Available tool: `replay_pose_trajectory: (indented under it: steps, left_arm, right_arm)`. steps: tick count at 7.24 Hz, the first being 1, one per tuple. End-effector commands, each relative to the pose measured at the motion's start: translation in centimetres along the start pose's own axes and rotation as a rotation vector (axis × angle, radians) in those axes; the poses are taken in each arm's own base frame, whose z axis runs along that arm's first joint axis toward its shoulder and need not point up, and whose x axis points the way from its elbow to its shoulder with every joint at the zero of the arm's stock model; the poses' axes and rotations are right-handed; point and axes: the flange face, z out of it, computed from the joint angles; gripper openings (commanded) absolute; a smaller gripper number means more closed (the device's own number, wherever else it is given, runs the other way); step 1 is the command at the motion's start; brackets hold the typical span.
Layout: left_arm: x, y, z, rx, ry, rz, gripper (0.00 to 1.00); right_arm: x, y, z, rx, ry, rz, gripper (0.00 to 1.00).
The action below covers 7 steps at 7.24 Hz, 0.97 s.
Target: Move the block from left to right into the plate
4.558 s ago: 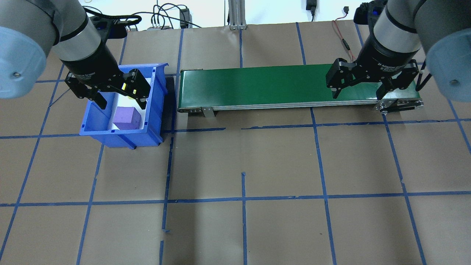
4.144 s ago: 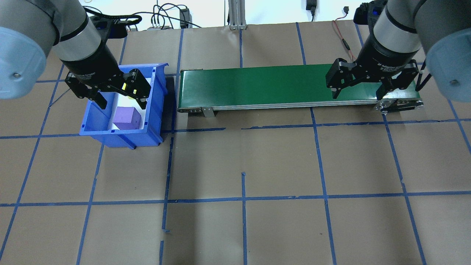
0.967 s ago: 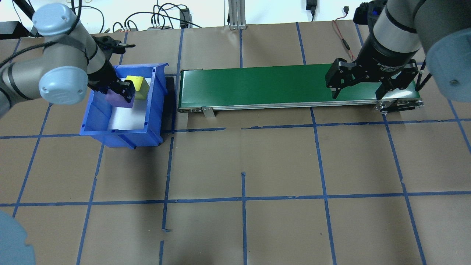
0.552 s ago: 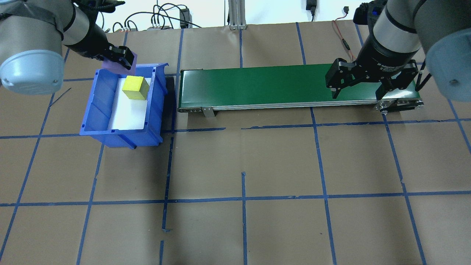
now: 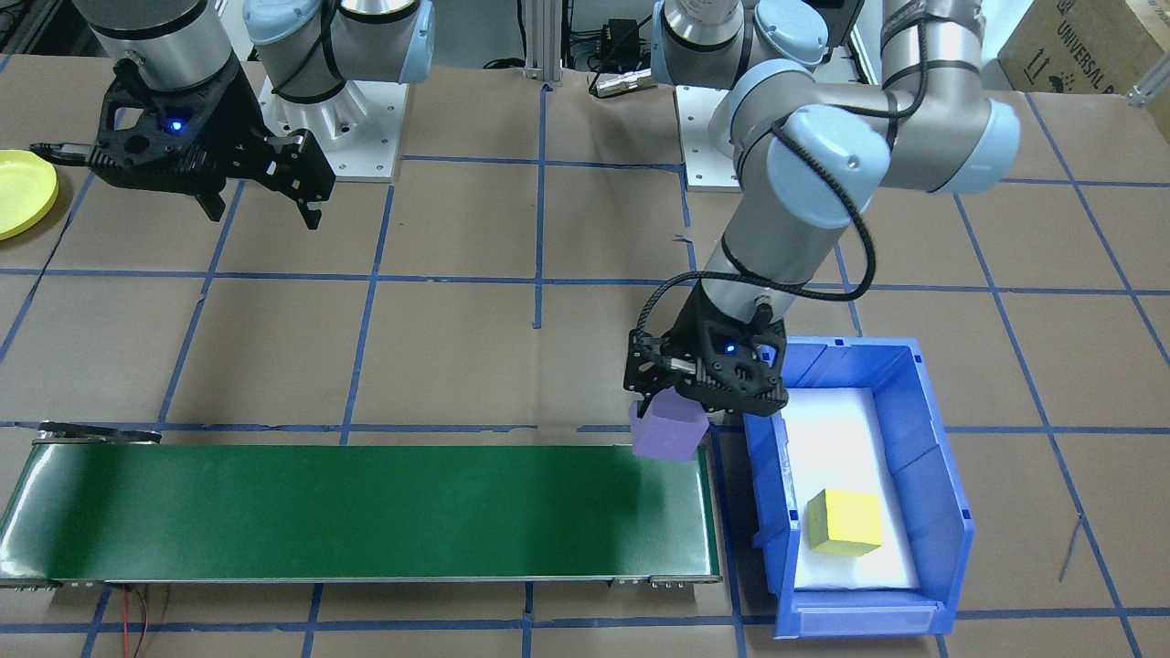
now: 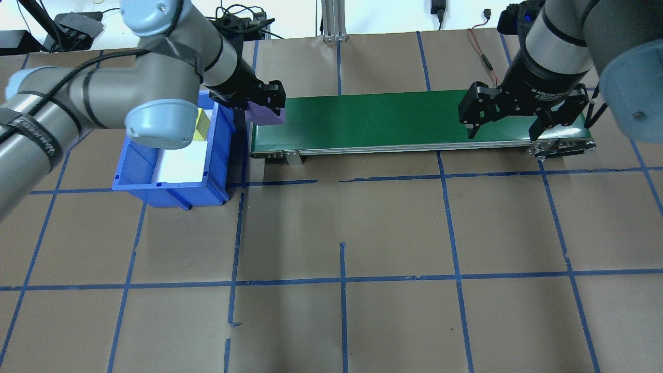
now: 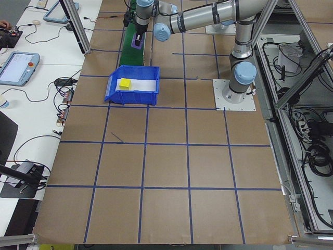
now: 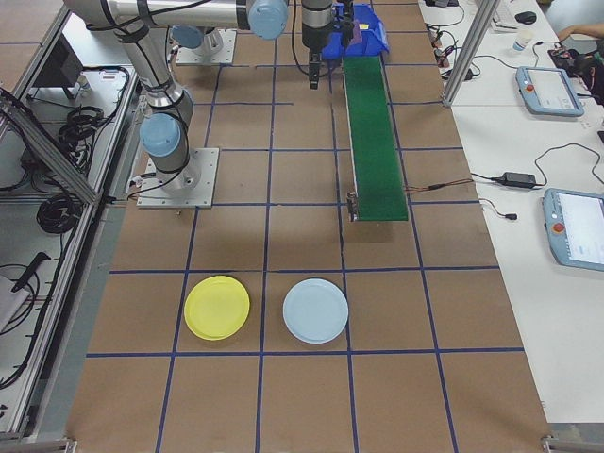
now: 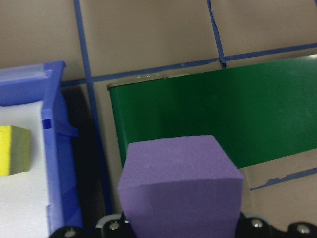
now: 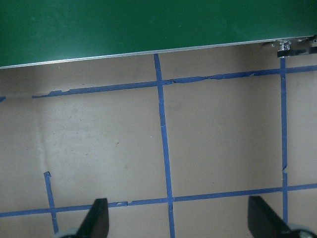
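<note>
Purple foam block (image 5: 668, 433) hangs clamped in the left gripper (image 5: 678, 409) over the near end of the green conveyor belt (image 5: 366, 512) in the front-facing view, just beside the blue bin (image 5: 951, 512), where a yellow foam cube (image 5: 845, 522) remains. The right gripper (image 5: 260, 196) hovers near the belt's far end with its fingers spread and nothing between them; the yellow plate (image 5: 23, 194) shows at the frame edge.

Overhead view: the block sits above the belt's left end, apparently not yet released.

Right exterior view: the yellow plate lies on the table well apart from the belt, beside a pale blue plate (image 8: 315, 310).

Left wrist view: the purple block fills the foreground between the jaws.

Right wrist view: the spread fingertips (image 10: 96, 218) frame bare brown paper.

Judgement: pickup is done; release onto the belt, transfer, regrasp and placing in the plate remain.
</note>
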Motion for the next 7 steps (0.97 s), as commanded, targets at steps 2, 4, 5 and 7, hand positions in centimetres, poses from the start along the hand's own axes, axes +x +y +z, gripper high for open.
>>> replay_pose_trajectory:
  steps: [2, 4, 5, 7]
  left_arm:
    - [0.6, -0.1, 5.5, -0.062, 0.003, -0.010, 0.99]
    - [0.5, -0.8, 4.3, -0.035, -0.024, 0.006, 1.00]
    - [-0.2, -1.2, 3.0, -0.014, -0.114, 0.019, 1.00]
    - [-1.5, -3.5, -1.0, 0.058, -0.149, 0.013, 1.00]
  right_arm:
    - [0.0, 0.0, 0.0, 0.000, 0.000, 0.000, 1.00]
    - [0.0, 0.0, 0.0, 0.000, 0.000, 0.000, 1.00]
    - [0.0, 0.0, 0.0, 0.000, 0.000, 0.000, 1.00]
    - [0.0, 0.0, 0.0, 0.000, 0.000, 0.000, 1.00]
